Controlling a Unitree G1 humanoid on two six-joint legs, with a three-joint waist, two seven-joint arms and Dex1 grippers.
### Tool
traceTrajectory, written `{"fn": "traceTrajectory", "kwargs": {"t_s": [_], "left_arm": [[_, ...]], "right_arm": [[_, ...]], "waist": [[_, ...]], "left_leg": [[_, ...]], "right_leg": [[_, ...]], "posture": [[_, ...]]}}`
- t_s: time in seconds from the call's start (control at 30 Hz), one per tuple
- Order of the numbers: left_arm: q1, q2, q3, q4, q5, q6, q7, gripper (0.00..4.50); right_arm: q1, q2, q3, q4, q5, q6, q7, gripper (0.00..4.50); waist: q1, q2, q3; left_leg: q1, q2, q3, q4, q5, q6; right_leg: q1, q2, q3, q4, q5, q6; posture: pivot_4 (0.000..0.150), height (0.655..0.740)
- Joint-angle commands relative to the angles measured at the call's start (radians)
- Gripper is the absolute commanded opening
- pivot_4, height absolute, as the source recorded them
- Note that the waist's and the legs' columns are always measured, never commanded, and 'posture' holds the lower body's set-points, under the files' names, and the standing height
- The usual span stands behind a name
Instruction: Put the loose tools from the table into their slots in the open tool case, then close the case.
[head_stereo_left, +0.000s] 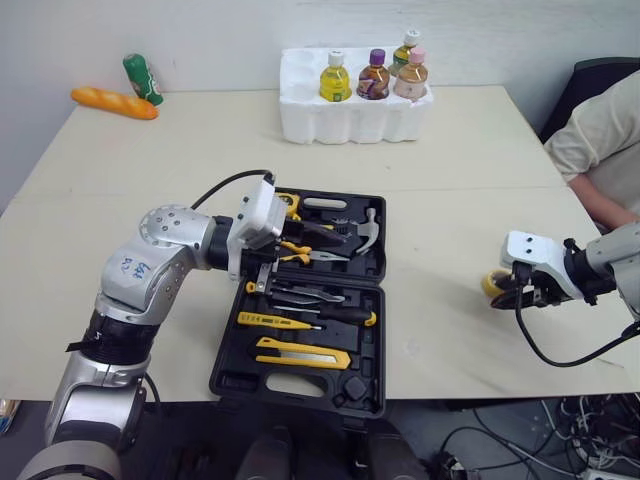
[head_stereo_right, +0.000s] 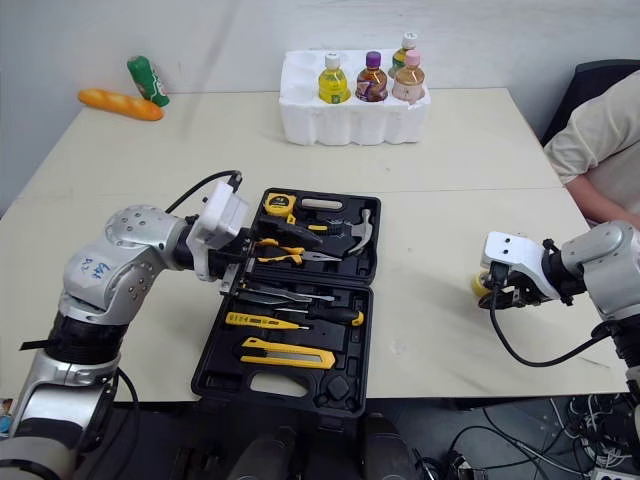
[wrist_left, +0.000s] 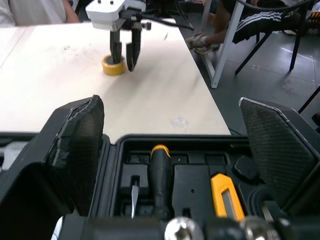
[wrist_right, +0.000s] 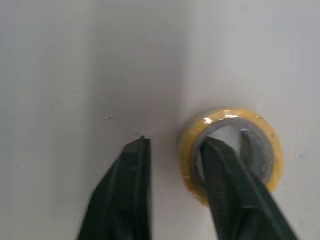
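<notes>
Your open black plastic tool case (head_stereo_left: 225, 372) lies flat near the front edge of the pale wooden desk (head_stereo_left: 450, 160), lid half away from you. Your left gripper (wrist_left: 170, 102) hovers over the left side of the case near the hinge line. Its jaws are spread wide and hold nothing.

Seated in the case you can see:
- a steel claw hammer (head_stereo_left: 368, 232) in the far half
- a yellow tape measure (head_stereo_left: 289, 205) in the far half
- yellow-handled pliers (head_stereo_left: 300, 250) in the far half
- a black-handled screwdriver with an orange tip (head_stereo_left: 335, 313) in the near half
- a slim yellow tester screwdriver (head_stereo_left: 272, 321) in the near half
- a yellow utility knife (head_stereo_left: 300, 355) in the near half

The yellow roll of tape (wrist_right: 230, 116) is out of the case. It lies flat on the desk well to the right of the case, near the right edge. Your right gripper (wrist_right: 175, 145) is down on it with the jaws apart and straddling the roll's wall. One finger stands inside the ring and the other just outside, with a gap to the wall, so nothing is pinched yet.

At the far side of the desk stands a white foam tray (head_stereo_left: 350, 125) holding four small bottles. An orange bread loaf (head_stereo_left: 113, 102) and a green can (head_stereo_left: 142, 78) lie at the far left corner. A person's beige sleeve (head_stereo_left: 600, 140) shows at the right edge.
</notes>
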Motion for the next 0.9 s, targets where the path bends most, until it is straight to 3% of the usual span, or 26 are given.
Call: {"fn": "traceTrajectory", "kwargs": {"t_s": [0.03,0.27,0.43,0.57,0.9], "left_arm": [[0.027,0.035,0.038,-0.027,-0.010,-0.004,-0.014,4.50],[0.185,0.215,0.079,-0.080,-0.037,0.016,-0.134,4.50],[0.244,0.335,0.103,-0.078,-0.037,0.023,-0.210,4.50],[0.246,0.381,0.080,-0.060,-0.006,-0.010,-0.253,4.50],[0.200,0.373,0.026,-0.071,0.016,-0.008,-0.281,4.50]], "right_arm": [[0.024,-0.027,-0.057,-0.085,0.023,-0.006,0.017,0.01],[0.122,0.003,-0.180,-0.627,0.314,0.288,0.030,0.01],[0.183,0.091,-0.127,-0.928,0.457,0.427,-0.054,0.01],[0.173,0.165,-0.060,-1.031,0.518,0.505,-0.118,0.01],[0.219,0.213,0.123,-1.059,0.448,0.463,-0.199,0.01]], "waist": [[0.000,0.000,0.000],[-0.003,0.000,0.000],[0.007,-0.001,0.000],[0.005,-0.001,0.000],[-0.003,-0.001,0.000]], "left_leg": [[0.000,0.000,0.000,0.001,0.000,0.000],[-0.001,0.000,0.001,0.000,0.000,-0.001],[-0.001,0.000,-0.002,0.001,0.000,0.000],[-0.002,0.000,-0.002,0.003,-0.003,0.005],[-0.002,0.000,-0.003,0.005,-0.005,0.008]], "right_leg": [[0.000,0.000,0.000,0.000,0.000,0.000],[-0.005,0.000,0.002,0.005,0.000,-0.001],[-0.003,-0.001,0.000,0.005,-0.001,-0.002],[-0.002,-0.002,0.000,0.005,-0.001,-0.002],[-0.001,-0.002,-0.001,0.005,-0.001,-0.002]], "posture": [[0.150,0.7367],[0.150,0.7367],[0.150,0.7367],[0.150,0.7367],[0.150,0.7367]]}}
